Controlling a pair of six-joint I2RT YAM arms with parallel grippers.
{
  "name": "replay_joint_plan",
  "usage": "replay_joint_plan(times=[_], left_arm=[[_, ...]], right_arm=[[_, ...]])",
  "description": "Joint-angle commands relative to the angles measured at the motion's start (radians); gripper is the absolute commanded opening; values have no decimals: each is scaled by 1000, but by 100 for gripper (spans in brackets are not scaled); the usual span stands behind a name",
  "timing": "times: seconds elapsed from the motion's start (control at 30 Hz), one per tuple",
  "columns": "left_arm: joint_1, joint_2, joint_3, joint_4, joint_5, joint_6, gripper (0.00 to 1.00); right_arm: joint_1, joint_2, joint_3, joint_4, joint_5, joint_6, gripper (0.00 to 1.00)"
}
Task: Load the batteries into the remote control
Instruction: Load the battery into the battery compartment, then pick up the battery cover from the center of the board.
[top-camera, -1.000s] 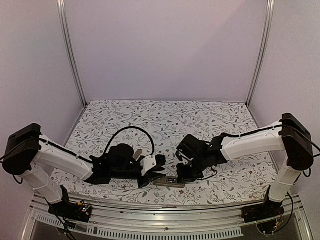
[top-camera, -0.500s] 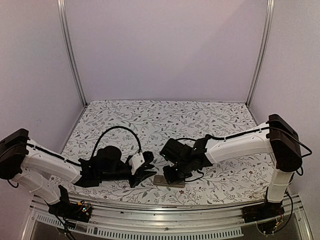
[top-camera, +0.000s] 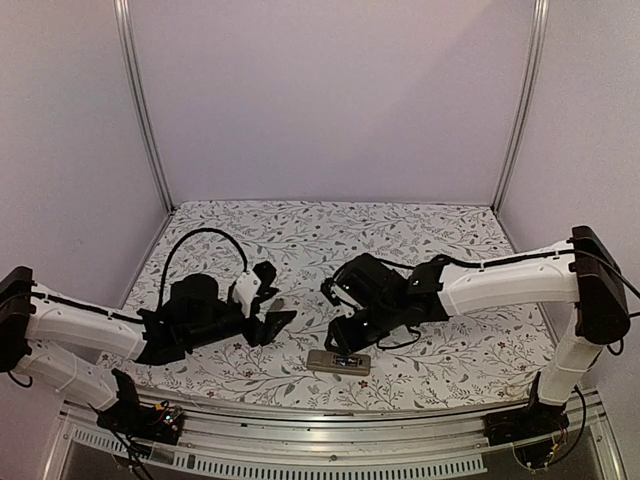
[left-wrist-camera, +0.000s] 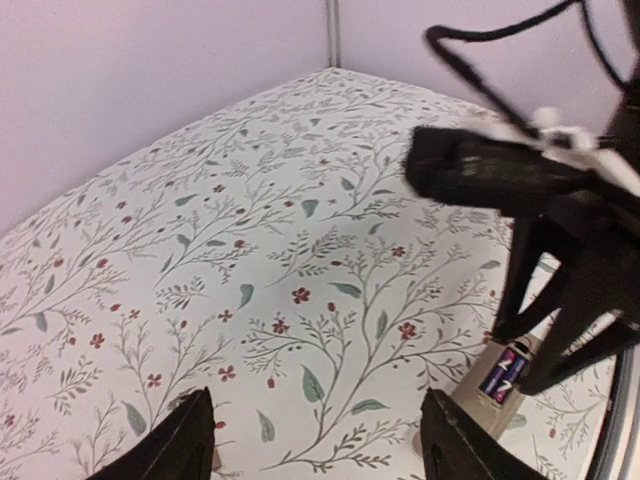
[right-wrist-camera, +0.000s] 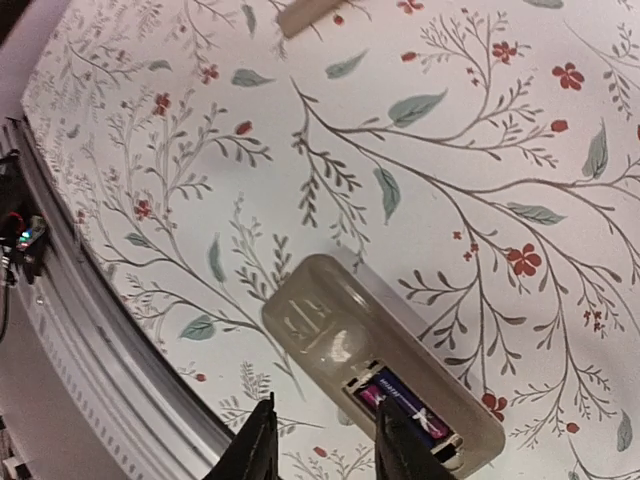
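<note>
Remote control (top-camera: 338, 361): lying back-up on bench (top-camera: 450, 230), lower centre of the frame, batteries (right-wrist-camera: 405, 405) sitting in its recess (purple labels showing). Left pincer (top-camera: 274, 299), right pincer (top-camera: 347, 343): both standing parted, gripping nothing.

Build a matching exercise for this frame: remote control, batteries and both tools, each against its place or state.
Column one:
1 remote control
2 batteries
3 left tool
4 right tool

Column two:
A seated inside the remote
B open over bare floral cloth
C lying tan back up
D hovering just over the remote

Pairs: 1-C, 2-A, 3-B, 4-D
</note>
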Motion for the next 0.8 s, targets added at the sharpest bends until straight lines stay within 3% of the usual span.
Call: replay_joint_plan(times=[0.0,0.07,0.1,0.13,0.4,0.77], left_arm=[[115,106,155,-256,-150,-158,76],[135,199,233,-383,-179,-172,83],[144,238,270,-422,-184,-179,85],[153,275,300,-453,-182,-185,86],[230,487,456,-549,-141,-220,84],[269,596,455,-550,-24,-243,56]], right_arm=[[-44,-142,-50,133,-40,-71,59],[-66,-175,-87,146,-12,-64,87],[-75,-190,-104,153,1,-59,96],[-84,-210,-122,164,11,-55,99],[-116,-249,-187,223,16,-49,99],[-116,-264,-231,240,22,-60,99]])
